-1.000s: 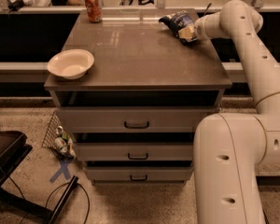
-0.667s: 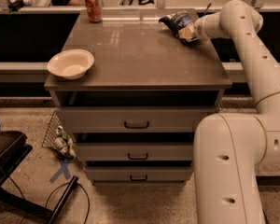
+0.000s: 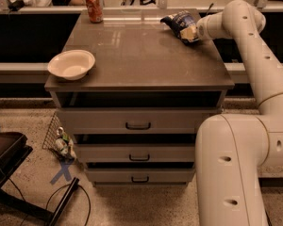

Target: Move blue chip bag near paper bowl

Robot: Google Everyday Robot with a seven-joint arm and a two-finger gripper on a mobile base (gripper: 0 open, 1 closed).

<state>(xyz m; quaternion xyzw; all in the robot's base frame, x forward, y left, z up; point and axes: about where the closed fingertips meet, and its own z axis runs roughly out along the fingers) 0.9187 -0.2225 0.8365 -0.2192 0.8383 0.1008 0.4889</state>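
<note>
We see the claw [image 3: 192, 32] against the blue chip bag [image 3: 178, 21] at one o'clock on the surface [image 3: 141, 60], the paper bowl [image 3: 71, 64] bare inside at eight.

Soda can [image 3: 94, 6] at eleven o'clock on the cabinet [image 3: 141, 65] top; wire basket [image 3: 53, 134] on floor at seven o'clock.

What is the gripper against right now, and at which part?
The gripper is against the arm-side end of the blue chip bag at the far right of the table. Whether it actually grips the bag cannot be told.
</note>
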